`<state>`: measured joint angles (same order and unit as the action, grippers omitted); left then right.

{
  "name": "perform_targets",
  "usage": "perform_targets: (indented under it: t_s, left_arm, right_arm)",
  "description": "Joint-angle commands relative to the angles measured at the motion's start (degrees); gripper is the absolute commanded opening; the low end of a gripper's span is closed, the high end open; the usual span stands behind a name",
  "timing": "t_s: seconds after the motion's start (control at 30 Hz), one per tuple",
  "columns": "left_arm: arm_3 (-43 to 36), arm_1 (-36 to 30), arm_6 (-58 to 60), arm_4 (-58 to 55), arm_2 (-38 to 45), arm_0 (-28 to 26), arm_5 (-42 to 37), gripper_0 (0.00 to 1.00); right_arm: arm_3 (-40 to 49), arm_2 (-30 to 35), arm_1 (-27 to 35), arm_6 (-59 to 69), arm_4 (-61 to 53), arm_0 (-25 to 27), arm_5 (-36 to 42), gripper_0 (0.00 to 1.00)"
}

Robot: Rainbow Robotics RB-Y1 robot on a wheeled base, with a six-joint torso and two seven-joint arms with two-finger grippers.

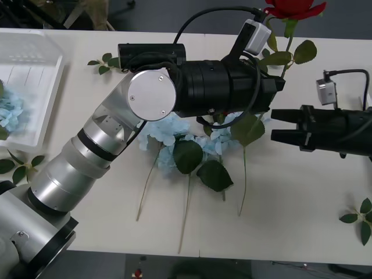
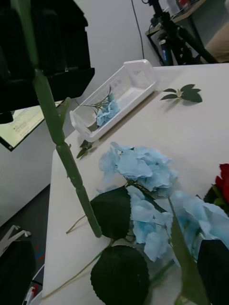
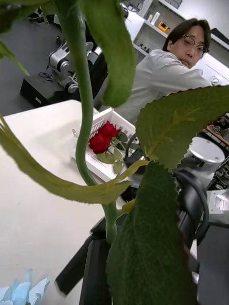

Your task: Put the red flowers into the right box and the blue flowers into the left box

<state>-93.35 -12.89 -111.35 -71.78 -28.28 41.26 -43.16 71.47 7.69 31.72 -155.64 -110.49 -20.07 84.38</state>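
Even overhead light on the white worktop point(image 1: 302, 197), we see only soft shadows under the blue flowers point(image 1: 174, 136), close rose stem point(image 3: 83, 105) and leaves blurred in our left wrist view, background sharp.

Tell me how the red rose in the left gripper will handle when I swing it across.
The left gripper holds the red rose mid-stem, so its big head will probably sway. The stem looks thick and curved, likely fairly stiff. Its broad leaves may snag the blue flowers below. The right gripper hangs open beside it.
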Motion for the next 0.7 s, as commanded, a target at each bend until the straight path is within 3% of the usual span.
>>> perform_targets:
  t_s: [0.03, 0.37, 0.43, 0.5, 0.53, 0.57, 0.63, 0.7]
  left_arm:
    - [-1.5, 0.1, -3.0, -0.3, 1.0, 0.2, 0.4, 0.00]
    - [-1.5, 0.1, -3.0, -0.3, 1.0, 0.2, 0.4, 0.00]
    - [-1.5, 0.1, -3.0, -0.3, 1.0, 0.2, 0.4, 0.00]
    - [-1.5, 0.1, -3.0, -0.3, 1.0, 0.2, 0.4, 0.00]
    - [-1.5, 0.1, -3.0, -0.3, 1.0, 0.2, 0.4, 0.00]
    - [-1.5, 0.1, -3.0, -0.3, 1.0, 0.2, 0.4, 0.00]
    - [-1.5, 0.1, -3.0, -0.3, 1.0, 0.2, 0.4, 0.00]
    - [-1.5, 0.1, -3.0, -0.3, 1.0, 0.2, 0.4, 0.00]
  right_arm:
    - [1.4, -3.0, -2.3, 0.6, -1.0, -3.6, -2.1, 1.00]
    - [1.3, -6.8, -7.5, 0.6, -0.9, -6.1, -6.8, 1.00]
    - [1.3, -7.7, -7.5, 0.6, -1.0, -6.4, -7.4, 0.84]
    - [1.4, -8.1, -7.4, 0.6, -1.0, -6.7, -8.3, 0.39]
    - [1.4, -8.4, -7.5, 0.6, -1.0, -6.8, -8.4, 0.22]
    - [1.3, -8.7, -7.5, 0.6, -1.0, -6.9, -8.8, 0.11]
    - [1.3, -9.0, -7.5, 0.6, -1.0, -7.1, -8.9, 0.00]
    - [1.3, -9.0, -7.6, 0.6, -1.0, -7.4, -9.0, 0.00]
